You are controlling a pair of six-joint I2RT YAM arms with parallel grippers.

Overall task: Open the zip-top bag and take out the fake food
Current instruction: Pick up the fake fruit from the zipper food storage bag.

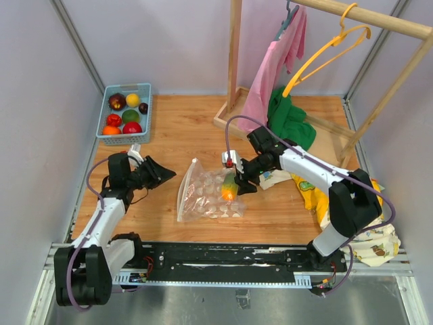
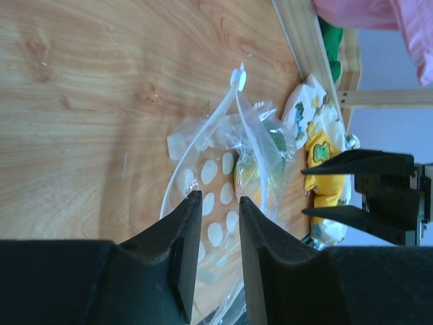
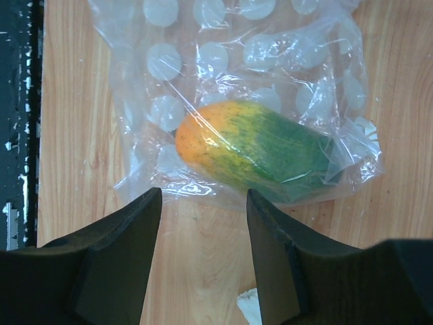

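Top view: the zip-top bag (image 1: 203, 200) lies flat on the table (image 1: 183, 128), with orange-green fake food (image 1: 229, 188) inside. More fruit sits in the blue basket (image 1: 126, 87).
Left wrist: the left gripper (image 2: 220, 198) is narrowly parted and empty, short of the bag.
Right wrist: the right gripper (image 3: 203, 196) is spread wide and empty, with the fruit just past its tips.

A light-blue plastic basket (image 1: 127, 87) sits at the far left corner of the wooden table (image 1: 183, 128). At the far right stands a wooden clothes rack (image 1: 234, 54), with a pink garment (image 1: 270, 74) and a yellow hanger (image 1: 325, 51) hanging from its rail. A green garment (image 1: 291, 122) is heaped at its foot. A yellow-and-white cartoon-print cloth (image 1: 371, 242) spills over the right near edge.
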